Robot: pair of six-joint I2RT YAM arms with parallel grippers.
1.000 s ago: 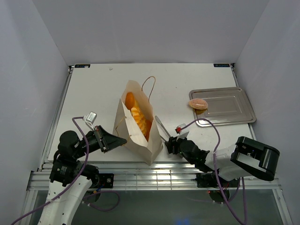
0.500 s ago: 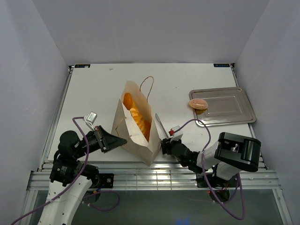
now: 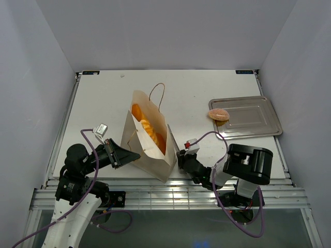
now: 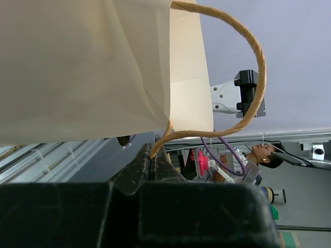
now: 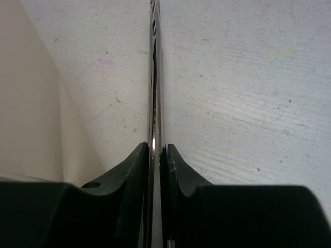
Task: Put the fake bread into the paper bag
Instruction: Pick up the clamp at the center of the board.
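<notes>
Two tools are both clamped shut, each on something thin. In the top view the left tool (image 3: 136, 153) sits at the lower left of centre, its tips against the near-left side of the paper bag (image 3: 155, 161). The left wrist view shows its fingers (image 4: 137, 165) pressed together on the lower end of a cord handle (image 4: 257, 62), whose loop arcs up to the right beside the bag's tan wall.

The bag stands open-mouthed in the middle of the bench (image 3: 103, 98), tipped a little toward the upper left, with its other handle sticking out at the top edge. Inside its mouth lie several golden-orange pieces of the fake bread (image 3: 146, 130), stacked along the bag's length. One pinkish round bun (image 3: 219, 114) rests outside, right of centre, on the left rim of the silver tray (image 3: 253, 119), well apart from the bag.

The right tool (image 3: 181, 159) is low in the frame, just right of the bag's near corner. It grips the long metal tongs (image 3: 172, 137), which run up and slightly left along the bag's right side; whether they touch the paper I cannot tell. In the right wrist view the fingers (image 5: 132, 170) pinch the closed blades edge-on. The blades stretch straight up the frame over the bare bench, with the bag's wall filling the left edge.
</notes>
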